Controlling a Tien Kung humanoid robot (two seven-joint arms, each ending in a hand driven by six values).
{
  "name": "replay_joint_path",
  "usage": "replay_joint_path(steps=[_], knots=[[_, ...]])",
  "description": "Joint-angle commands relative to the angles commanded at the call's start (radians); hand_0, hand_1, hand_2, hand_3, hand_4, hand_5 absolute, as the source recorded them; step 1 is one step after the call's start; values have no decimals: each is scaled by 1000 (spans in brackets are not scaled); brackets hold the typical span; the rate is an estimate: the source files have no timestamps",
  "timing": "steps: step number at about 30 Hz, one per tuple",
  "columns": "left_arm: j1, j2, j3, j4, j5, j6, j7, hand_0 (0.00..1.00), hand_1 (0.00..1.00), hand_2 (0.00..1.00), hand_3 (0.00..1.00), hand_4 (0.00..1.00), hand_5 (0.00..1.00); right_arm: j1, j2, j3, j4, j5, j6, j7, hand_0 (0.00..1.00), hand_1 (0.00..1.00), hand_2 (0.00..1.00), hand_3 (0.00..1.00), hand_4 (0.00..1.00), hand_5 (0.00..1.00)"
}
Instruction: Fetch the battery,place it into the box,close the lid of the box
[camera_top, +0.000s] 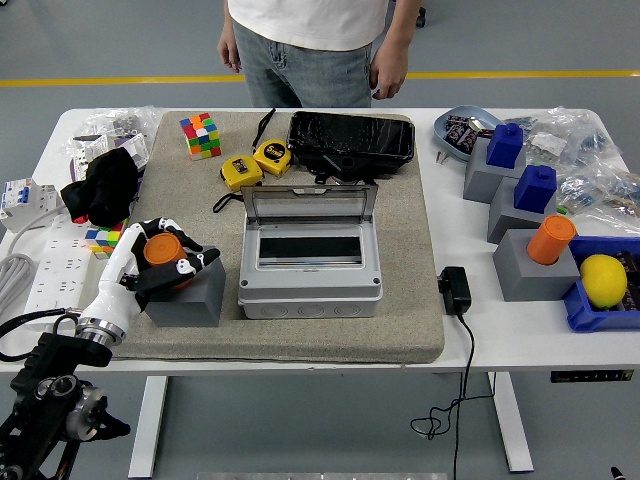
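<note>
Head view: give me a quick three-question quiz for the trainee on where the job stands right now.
1. True or false: the lid of the grey box stands open.
2. What is the left hand closed around?
A. the orange battery on the grey block
B. a yellow tape measure
C. a colour cube
3. Fill in: the other orange cylinder sits on a grey block at the table's ____ side.

Key: 1 true; 2 A; 3 right. The right hand is out of view. The person stands at the far edge, hands down, touching nothing.
</note>
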Motion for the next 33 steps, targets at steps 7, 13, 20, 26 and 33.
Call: replay_joint_path(steps=[7,13,20,26,33], knots=[[1,0,12,-1,7,12,-2,176,197,174,147,998,2,-1,-1,7,0,0,0,0,804,777,751,776,998,998],[2,0,15,3,-2,25,-9,137,143,122,105,998,2,-3,-2,4,0,0,0,0,804,777,751,776,998,998],[2,2,21,12,-48,64,-31,75,37,59,62,998,2,-4,-3,2,0,2,0,0,802,777,751,776,998,998],[3,4,23,11,-67,101,-42,44,2,32,38,998,30,-6,-3,1,1,2,1,0,804,777,751,776,998,998],[-1,5,25,7,-79,122,-48,32,2,23,29,998,42,-4,-3,0,0,3,0,0,806,776,751,777,998,998]])
